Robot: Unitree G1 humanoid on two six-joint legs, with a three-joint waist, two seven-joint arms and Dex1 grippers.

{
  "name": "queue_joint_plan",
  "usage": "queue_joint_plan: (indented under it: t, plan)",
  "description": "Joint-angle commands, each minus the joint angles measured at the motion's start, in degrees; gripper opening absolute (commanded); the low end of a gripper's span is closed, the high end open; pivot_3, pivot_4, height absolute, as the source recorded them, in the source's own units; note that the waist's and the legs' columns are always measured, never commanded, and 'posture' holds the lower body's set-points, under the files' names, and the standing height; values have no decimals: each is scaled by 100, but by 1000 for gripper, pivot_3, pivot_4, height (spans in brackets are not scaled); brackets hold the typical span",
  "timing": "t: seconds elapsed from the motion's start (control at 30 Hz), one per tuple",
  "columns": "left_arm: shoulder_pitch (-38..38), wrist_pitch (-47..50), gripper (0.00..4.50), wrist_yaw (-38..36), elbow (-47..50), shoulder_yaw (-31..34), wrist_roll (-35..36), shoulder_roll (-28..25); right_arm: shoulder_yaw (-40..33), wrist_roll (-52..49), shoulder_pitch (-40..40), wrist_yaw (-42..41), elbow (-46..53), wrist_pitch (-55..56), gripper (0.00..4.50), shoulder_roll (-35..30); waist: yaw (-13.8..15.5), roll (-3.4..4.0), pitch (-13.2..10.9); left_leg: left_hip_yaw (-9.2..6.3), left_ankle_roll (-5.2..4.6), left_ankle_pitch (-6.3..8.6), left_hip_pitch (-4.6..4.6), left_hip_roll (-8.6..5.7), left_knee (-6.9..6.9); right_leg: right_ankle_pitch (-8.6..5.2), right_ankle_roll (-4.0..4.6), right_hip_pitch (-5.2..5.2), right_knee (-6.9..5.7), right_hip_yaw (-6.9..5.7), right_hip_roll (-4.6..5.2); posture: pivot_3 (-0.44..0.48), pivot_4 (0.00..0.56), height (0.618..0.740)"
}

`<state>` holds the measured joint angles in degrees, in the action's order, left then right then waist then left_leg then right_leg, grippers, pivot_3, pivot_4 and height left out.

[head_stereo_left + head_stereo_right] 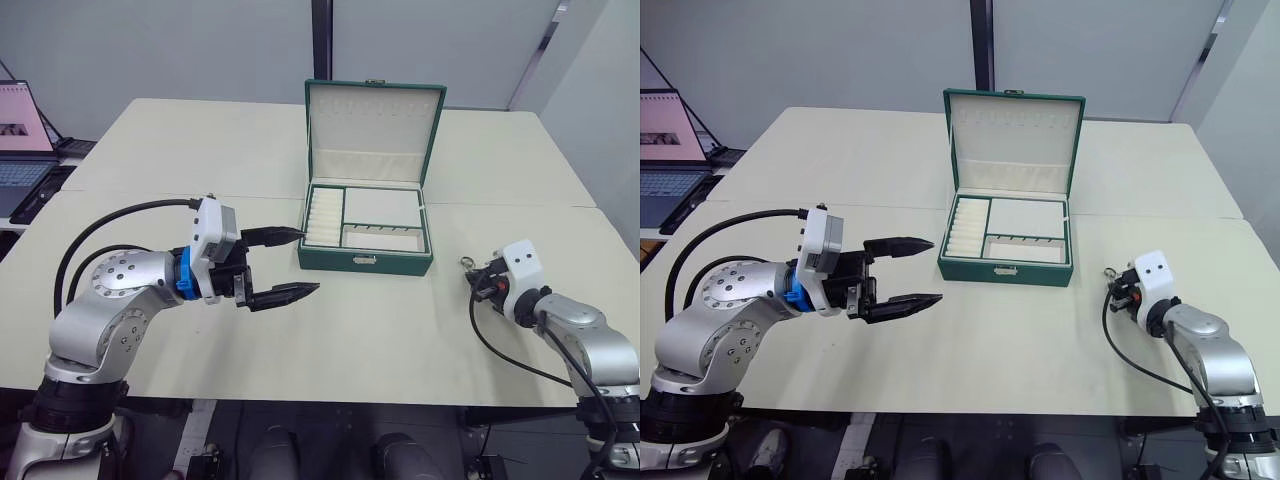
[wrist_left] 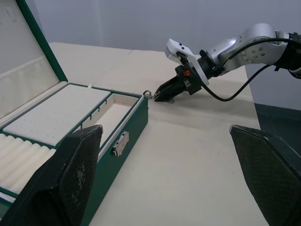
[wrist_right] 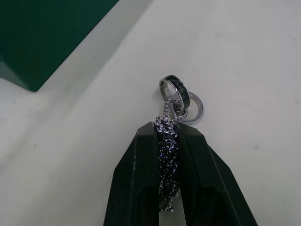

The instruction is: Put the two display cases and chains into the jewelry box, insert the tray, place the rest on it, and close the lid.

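Observation:
The dark green jewelry box (image 1: 365, 262) stands open mid-table, its cream-lined lid (image 1: 372, 120) upright at the back. The tray (image 1: 383, 207) sits inside it, ring rolls (image 1: 324, 218) along its left side. My left gripper (image 1: 310, 261) hovers just left of the box front, open and empty, its fingers (image 2: 70, 179) wide apart. To the right of the box and low over the table, my right gripper (image 3: 168, 131) is shut on a silver chain (image 3: 168, 160) that carries two rings (image 3: 181, 96). The two display cases are out of view.
A laptop (image 1: 25, 130) sits on a side desk at the far left. The pale table (image 1: 400, 340) has a seam running across it behind the box front. Bare tabletop lies between the box and my right gripper (image 1: 478, 278).

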<state>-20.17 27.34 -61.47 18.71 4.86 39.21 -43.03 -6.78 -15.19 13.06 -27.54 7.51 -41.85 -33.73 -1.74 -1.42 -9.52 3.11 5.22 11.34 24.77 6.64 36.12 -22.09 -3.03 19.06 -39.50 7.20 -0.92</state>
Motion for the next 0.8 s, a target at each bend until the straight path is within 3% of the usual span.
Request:
queue_joint_plan:
  t: [0.03,0.8]
  plan:
    - [-36,-60,4500,28,184,72,17,20,50,-41,64,-62,154,-184,275,-34,-2,0,0,0,0,0,0,0,0,0,0,0,0,0,0,0,150,740]
    - [-153,-106,4500,-41,24,42,-115,83,-578,-376,981,145,1233,-1092,275,-468,2,3,-2,7,0,0,1,-1,-3,0,0,7,-1,5,1,0,150,740]
